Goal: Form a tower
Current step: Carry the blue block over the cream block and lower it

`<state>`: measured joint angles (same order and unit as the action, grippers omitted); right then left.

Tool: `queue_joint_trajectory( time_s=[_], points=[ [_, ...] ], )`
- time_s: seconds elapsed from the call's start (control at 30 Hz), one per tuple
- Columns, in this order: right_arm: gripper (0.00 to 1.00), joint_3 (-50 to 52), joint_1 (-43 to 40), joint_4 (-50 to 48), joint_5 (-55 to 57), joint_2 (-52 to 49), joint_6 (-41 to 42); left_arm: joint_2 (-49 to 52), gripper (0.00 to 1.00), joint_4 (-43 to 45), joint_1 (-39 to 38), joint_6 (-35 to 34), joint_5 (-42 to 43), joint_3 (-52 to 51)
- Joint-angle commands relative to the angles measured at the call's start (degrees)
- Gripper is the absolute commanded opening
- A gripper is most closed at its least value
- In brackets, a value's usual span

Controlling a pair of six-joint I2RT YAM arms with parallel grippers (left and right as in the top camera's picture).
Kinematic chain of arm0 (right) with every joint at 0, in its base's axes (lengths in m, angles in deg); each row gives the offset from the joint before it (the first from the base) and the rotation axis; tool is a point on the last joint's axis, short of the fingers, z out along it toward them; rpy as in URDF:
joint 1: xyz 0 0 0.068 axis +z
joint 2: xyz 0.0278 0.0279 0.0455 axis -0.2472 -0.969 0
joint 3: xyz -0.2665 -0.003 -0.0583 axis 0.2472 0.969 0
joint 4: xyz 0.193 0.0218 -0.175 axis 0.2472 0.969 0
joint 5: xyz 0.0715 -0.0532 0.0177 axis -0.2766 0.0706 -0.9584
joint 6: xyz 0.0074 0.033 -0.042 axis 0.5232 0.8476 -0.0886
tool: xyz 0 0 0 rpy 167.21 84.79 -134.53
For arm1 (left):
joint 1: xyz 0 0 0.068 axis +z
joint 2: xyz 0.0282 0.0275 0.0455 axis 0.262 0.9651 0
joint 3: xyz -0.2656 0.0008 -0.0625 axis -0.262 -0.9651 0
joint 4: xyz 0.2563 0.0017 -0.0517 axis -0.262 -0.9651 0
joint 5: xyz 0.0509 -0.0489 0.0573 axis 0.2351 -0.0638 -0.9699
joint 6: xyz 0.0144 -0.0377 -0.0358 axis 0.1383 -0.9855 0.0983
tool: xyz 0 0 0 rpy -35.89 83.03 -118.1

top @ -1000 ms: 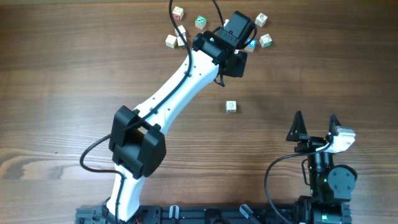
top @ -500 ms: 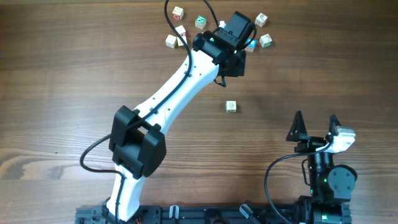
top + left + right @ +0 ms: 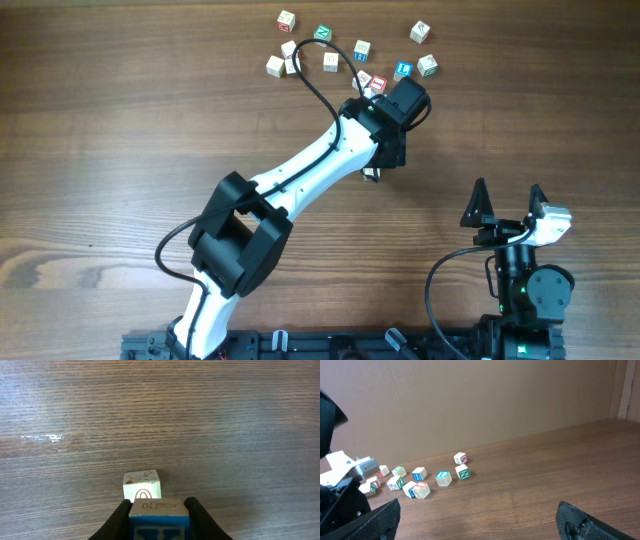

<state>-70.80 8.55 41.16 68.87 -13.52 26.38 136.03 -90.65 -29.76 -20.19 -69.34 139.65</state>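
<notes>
My left gripper (image 3: 159, 505) is shut on a cube with a blue printed face (image 3: 160, 519), a black finger on each side of it. On the table just beyond it sits a single pale cube (image 3: 142, 487) with a brown drawing on top. The held cube hangs close above and just short of that cube. From overhead, the left gripper (image 3: 374, 170) covers this spot and hides the held cube and part of the other. Near the table's front right, my right gripper (image 3: 507, 195) stands open and holds nothing. The tower is out of view.
Several loose letter cubes (image 3: 330, 61) lie scattered along the far edge of the wooden table (image 3: 120, 130), some just behind the left wrist. The right wrist view shows the same cluster of cubes (image 3: 443, 478) far ahead of the open right gripper (image 3: 477, 522).
The left arm has swung from the cluster of cubes at the back towards the front, over the lone cube. The right arm has not moved.
</notes>
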Motion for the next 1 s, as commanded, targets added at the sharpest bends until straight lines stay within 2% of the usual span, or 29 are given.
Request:
queue_joint_trajectory(
  time_s=[0.0,0.17,0.5,0.63,0.97],
  points=[
    [1.00,0.1,0.2,-0.2,-0.9,0.3,0.3,-0.4,0.24,1.1,-0.4,-2.3,-2.2,-3.5],
    [1.00,0.1,0.2,-0.2,-0.9,0.3,0.3,-0.4,0.25,6.4,-0.5,-2.7,-2.9,-6.7],
    [0.99,0.1,0.2,-0.2,-0.9,0.3,0.3,-0.4,0.32,6.5,-2.2,-2.7,-2.9,-6.7],
    [1.00,0.1,0.2,-0.2,-0.9,0.3,0.4,-0.4,0.27,6.5,-2.2,-2.7,-3.2,-6.7],
    [1.00,0.1,0.2,-0.2,-0.9,0.3,0.3,-2.2,0.26,6.6,-2.2,-3.1,-4.8,-6.6]
  ],
)
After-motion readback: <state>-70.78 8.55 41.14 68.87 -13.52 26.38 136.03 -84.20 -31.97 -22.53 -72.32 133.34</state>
